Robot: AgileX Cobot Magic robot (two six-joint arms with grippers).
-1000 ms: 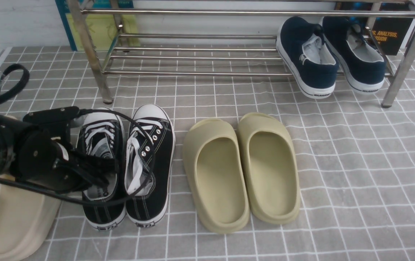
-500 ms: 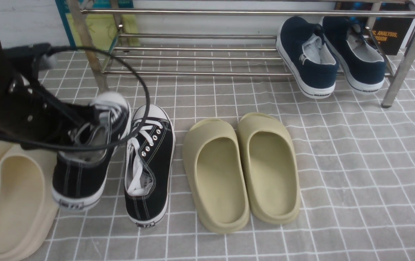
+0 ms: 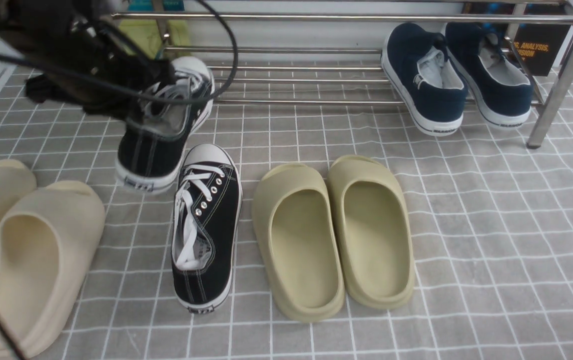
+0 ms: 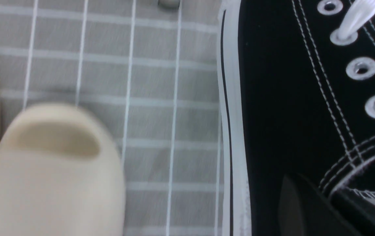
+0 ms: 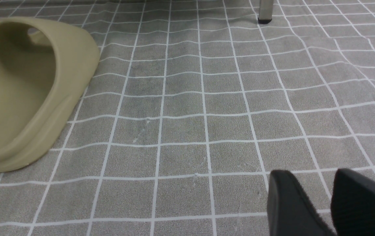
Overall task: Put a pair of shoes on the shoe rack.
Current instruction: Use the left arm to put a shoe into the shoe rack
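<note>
"Now aloft, the left tool [image 4: 325, 200] grips a black canvas sneaker [image 3: 153, 150] before the steel rack [image 3: 291, 102]; its mate [image 3: 206, 225] lies on the gridded cloth. The risk?"

"Pinched by its side wall, it could swing, catching its rubber toe on a thin round bar. The right tool [image 5: 318, 203]'s fingers stand slightly apart, holding nothing."

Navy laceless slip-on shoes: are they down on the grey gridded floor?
No, the front view shows both navy slip-on shoes resting on the silver metal rack's lower bars.
</note>
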